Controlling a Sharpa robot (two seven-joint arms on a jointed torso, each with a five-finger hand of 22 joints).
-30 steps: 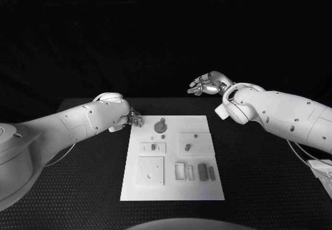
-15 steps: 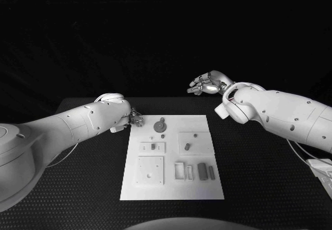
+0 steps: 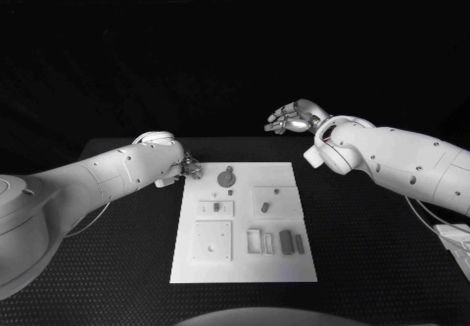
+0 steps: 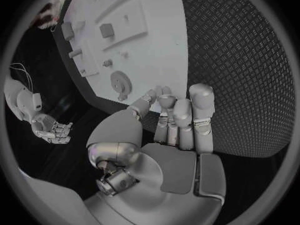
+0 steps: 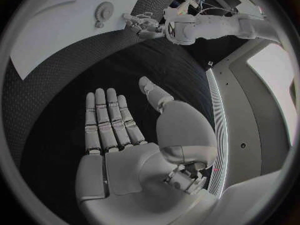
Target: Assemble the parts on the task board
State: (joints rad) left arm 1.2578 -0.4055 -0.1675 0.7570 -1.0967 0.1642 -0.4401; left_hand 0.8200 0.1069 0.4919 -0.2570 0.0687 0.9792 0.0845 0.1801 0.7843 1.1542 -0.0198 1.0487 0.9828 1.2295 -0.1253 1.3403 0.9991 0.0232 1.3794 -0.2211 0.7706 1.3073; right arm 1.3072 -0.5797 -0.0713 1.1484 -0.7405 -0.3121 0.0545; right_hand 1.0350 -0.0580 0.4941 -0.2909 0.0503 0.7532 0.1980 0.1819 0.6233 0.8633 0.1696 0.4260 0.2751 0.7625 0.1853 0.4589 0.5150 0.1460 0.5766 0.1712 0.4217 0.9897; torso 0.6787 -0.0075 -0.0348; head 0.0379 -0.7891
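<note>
The white task board (image 3: pixel 245 268) lies in the middle of the black table. A round grey part (image 3: pixel 226 178) sits near its far edge, with small grey parts (image 3: pixel 265 207) and an upright block (image 3: pixel 286 242) in its recesses. My left hand (image 3: pixel 189 168) rests at the board's far left corner, close to the round part (image 4: pixel 120 80). Its fingers (image 4: pixel 187 117) are curled nearly closed and hold nothing. My right hand (image 3: pixel 292 119) is raised beyond the table's far edge, well away from the board. In the right wrist view this hand (image 5: pixel 119 130) is flat, with its fingers spread and nothing in them.
A white object with cables (image 3: pixel 456 239) lies at the table's right edge. Bare black table mat (image 3: pixel 382 231) lies on both sides of the board. In the right wrist view the board (image 5: pixel 44 35) and my left hand (image 5: pixel 145 26) lie far off.
</note>
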